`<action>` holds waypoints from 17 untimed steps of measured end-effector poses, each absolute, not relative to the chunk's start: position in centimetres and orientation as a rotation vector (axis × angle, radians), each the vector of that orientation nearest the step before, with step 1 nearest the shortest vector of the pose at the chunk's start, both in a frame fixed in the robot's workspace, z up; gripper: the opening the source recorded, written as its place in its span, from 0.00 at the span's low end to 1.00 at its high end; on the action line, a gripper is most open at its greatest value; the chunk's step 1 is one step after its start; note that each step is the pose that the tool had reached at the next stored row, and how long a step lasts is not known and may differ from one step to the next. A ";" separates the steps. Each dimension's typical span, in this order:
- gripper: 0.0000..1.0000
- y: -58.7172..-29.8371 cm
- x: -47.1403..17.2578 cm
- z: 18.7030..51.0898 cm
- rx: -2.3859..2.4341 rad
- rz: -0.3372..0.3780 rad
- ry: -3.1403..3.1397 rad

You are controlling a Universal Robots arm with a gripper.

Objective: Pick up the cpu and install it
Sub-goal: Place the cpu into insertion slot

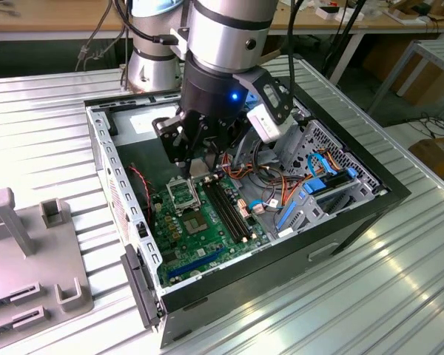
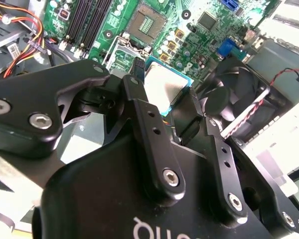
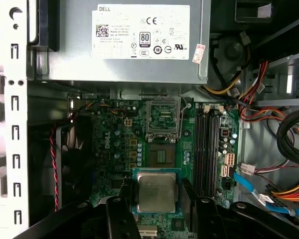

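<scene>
This is plainly a robotics lab, a workshop sort of room. A big silver robot arm point(image 1: 222, 37) hangs over a ribbed metal bench point(image 1: 399, 296), where a desktop computer case point(image 1: 340, 233) lies open with its green circuit board point(image 1: 170, 222) bare. A grey plastic fixture point(image 1: 29, 259) sits alongside. Behind, long wooden desks point(image 1: 52, 18) trail loose cables point(image 1: 95, 41), and cardboard boxes point(image 1: 438, 157) stand on the floor.

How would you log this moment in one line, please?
pincer: shut on cpu | cpu: held above motherboard, not in socket | socket: empty
</scene>
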State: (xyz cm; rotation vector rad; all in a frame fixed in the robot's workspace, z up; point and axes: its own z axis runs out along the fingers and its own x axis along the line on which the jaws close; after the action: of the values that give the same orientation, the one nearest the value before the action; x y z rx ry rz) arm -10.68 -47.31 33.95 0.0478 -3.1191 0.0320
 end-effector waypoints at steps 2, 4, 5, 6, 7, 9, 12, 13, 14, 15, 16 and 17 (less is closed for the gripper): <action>0.47 -47.3 -10.7 33.5 0.048 0.032 -3.119; 0.47 -47.4 -10.7 33.1 0.048 0.032 -3.119; 0.47 -47.4 -10.6 32.8 0.048 0.032 -3.119; 0.47 -47.4 -10.6 32.7 0.048 0.032 -3.119; 0.47 -47.4 -10.6 32.4 0.048 0.032 -3.119; 0.47 -47.4 -10.6 32.0 0.048 0.032 -3.119; 0.47 -47.5 -10.6 31.4 0.048 0.032 -3.119; 0.47 -47.5 -10.6 31.2 0.048 0.032 -3.119; 0.47 -47.5 -10.6 30.9 0.048 0.032 -3.119; 0.47 -47.5 -10.6 30.8 0.048 0.032 -3.119; 0.47 -47.5 -10.6 30.5 0.048 0.032 -3.119; 0.47 -47.5 -10.6 30.4 0.048 0.032 -3.119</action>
State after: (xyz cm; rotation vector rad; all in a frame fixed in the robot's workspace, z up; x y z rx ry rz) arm -10.60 -47.51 30.36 0.0478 -3.1190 0.0323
